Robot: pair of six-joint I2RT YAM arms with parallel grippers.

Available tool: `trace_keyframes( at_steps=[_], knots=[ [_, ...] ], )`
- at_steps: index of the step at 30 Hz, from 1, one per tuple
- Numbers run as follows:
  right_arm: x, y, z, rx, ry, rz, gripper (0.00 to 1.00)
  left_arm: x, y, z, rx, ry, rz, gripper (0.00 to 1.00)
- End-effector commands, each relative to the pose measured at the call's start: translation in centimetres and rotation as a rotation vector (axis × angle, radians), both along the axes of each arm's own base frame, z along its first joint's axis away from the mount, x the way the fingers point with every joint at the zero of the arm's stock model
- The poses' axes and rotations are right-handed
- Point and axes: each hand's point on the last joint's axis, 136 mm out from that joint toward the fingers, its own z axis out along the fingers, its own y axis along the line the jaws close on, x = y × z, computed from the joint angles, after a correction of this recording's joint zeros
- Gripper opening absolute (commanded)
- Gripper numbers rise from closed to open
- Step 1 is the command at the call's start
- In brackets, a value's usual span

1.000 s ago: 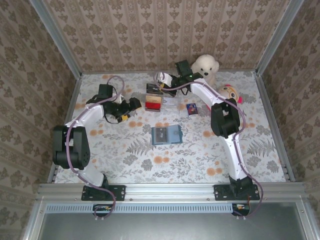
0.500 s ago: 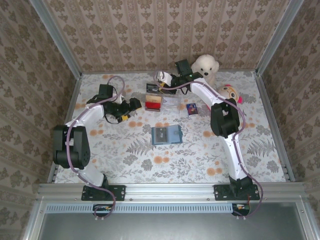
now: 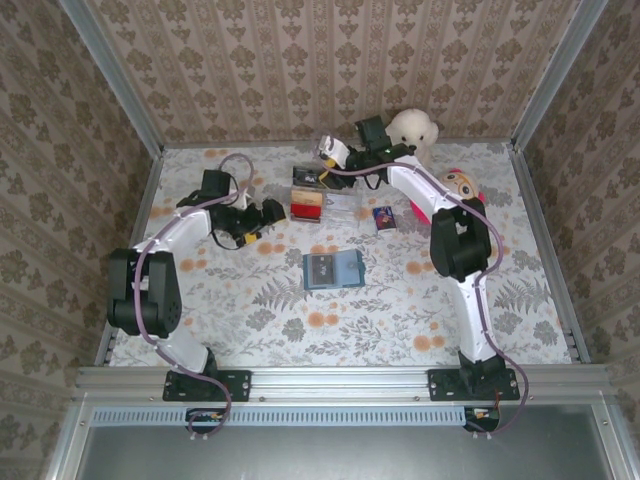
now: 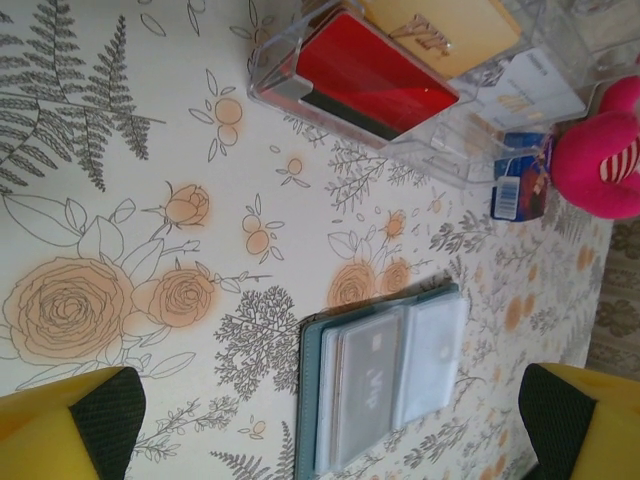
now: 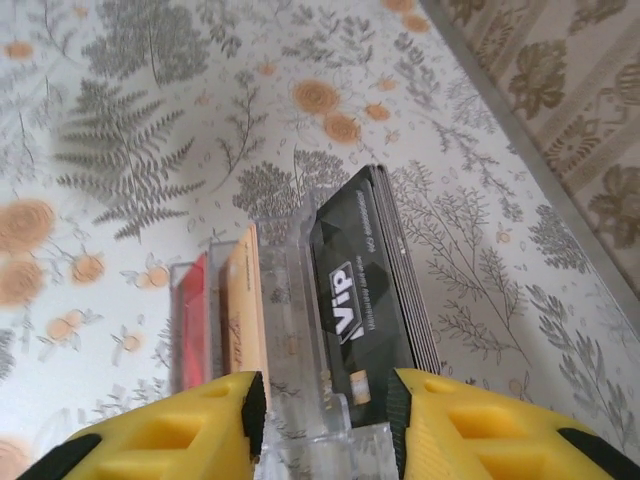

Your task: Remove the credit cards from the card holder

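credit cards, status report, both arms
Left fingers wide open, empty. Right fingers open, straddling clear rack. Red card in rack, black cards upright at its end. Blue wallet lies apart.

Black card [image 5: 362, 290], red card [image 5: 192, 325], upright in box [image 5: 287, 300]

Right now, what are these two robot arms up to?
The right gripper hangs open just above a clear card holder, close to its black cards. Red cards sit in the holder too. The left gripper hovers open nearby, holding nothing. A blue wallet lies nearer the arms' bases.
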Motion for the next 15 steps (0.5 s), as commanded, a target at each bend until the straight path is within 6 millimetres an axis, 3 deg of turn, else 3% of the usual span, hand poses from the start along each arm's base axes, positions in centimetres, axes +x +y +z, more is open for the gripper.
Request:
trace_keyframes(
  at_steps=[1,7,10,13,15],
  knots=[
    [-0.9,-0.4,5.9,0.077,-0.042,-0.120,0.42,-0.4,-0.1,0.7,0.046,-0.028,-0.022,1.00],
    [-3.5,-3.3,7.2,0.108,0.044,-0.458,0.49,-1.9,-2.0,0.8,0.045,-0.046,-0.059,0.97],
    [-6.1,-4.6,7.5,0.212,0.208,-0.626,0.51,-2.6,-2.6,0.4,0.052,-0.040,-0.057,0.93],
    [-8.6,-5.3,5.9,0.257,0.388,-0.756,0.56,-3.3,-3.7,-0.2,0.042,-0.014,-0.060,0.87],
    [-10.9,-5.1,3.8,0.236,0.533,-0.770,0.55,-3.9,-4.6,-0.6,0.036,0.005,-0.069,0.83]
  ],
)
